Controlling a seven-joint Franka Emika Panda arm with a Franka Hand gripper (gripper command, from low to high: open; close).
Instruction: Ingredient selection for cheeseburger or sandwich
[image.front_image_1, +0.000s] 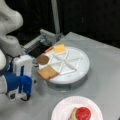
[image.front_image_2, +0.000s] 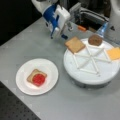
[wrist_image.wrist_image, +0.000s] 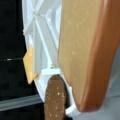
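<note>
— Two toast squares in play? Where's each, rel. to the jaws?

— One toast square (image.front_image_1: 47, 72) lies on the near rim of the divided white tray (image.front_image_1: 75, 72), just beside the gripper (image.front_image_1: 21, 93), toward a front view's right. Same piece (image.front_image_2: 74, 44) sits just right of and below the gripper (image.front_image_2: 57, 32) in a front view. Other toast (image.front_image_2: 35, 75) is on the round white plate (image.front_image_2: 25, 75), well apart from the jaws, w/ the red tomato disc (image.front_image_2: 38, 79) on top. That's the sandwich so far: toast + tomato.

— Jaws holding anything?

— They're wide open; blue fingers (image.front_image_1: 26, 86) point down at the table (image.front_image_1: 105, 62) beside the tray, and nothing shows between them. Wrist view has no jaws in it, the toast filling about the right half of the frame, v. close.

— Rest of the ingredients?

— Dark brown patty disc (image.front_image_1: 43, 59) in the next tray compartment, just past the toast from the gripper; also in wrist view (wrist_image.wrist_image: 55, 100). Yellow cheese square (image.front_image_1: 60, 48) at the tray's far side, farther from the jaws; in a front view it's at the tray's right edge (image.front_image_2: 113, 53). Wrist view shows a yellow corner (wrist_image.wrist_image: 29, 65) of it.

— Plate in both front views?

— Yes. Tomato (image.front_image_1: 83, 113) and plate (image.front_image_1: 62, 110) sit at a front view's bottom.
</note>
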